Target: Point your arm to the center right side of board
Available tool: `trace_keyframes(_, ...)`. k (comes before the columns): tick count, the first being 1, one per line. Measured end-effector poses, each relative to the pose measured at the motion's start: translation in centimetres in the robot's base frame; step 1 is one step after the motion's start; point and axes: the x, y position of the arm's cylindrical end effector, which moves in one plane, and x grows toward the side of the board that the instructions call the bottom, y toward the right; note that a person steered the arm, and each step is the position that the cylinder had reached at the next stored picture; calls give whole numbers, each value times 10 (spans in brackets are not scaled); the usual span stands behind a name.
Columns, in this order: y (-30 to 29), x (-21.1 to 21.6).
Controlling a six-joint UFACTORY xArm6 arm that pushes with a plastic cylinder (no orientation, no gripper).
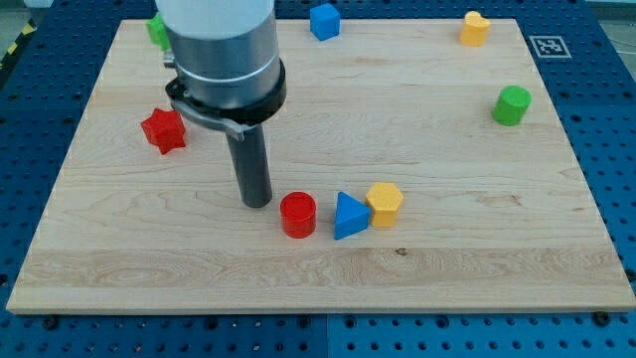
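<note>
Your tip (pixel 257 203) rests left of centre, just left of red plastic cylinder (pixel 297 215). No pincer fitted, nothing held. Pale wooden board (pixel 447 249): hard, smooth, slide freely toward green cylinder (pixel 513 104) far right.

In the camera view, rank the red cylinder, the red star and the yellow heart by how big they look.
1. red star and red cylinder: too alike to rank.
2. yellow heart: smallest, though it sits farthest toward the view's top, so distance may explain that.
</note>
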Motion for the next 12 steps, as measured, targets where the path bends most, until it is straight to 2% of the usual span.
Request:
trace_keyframes(2, 44, -20)
trace_keyframes(4, 46, -22)
trace_keyframes(7, 106, -23)
trace_keyframes(10, 109, -23)
trace_keyframes(12, 165, -14)
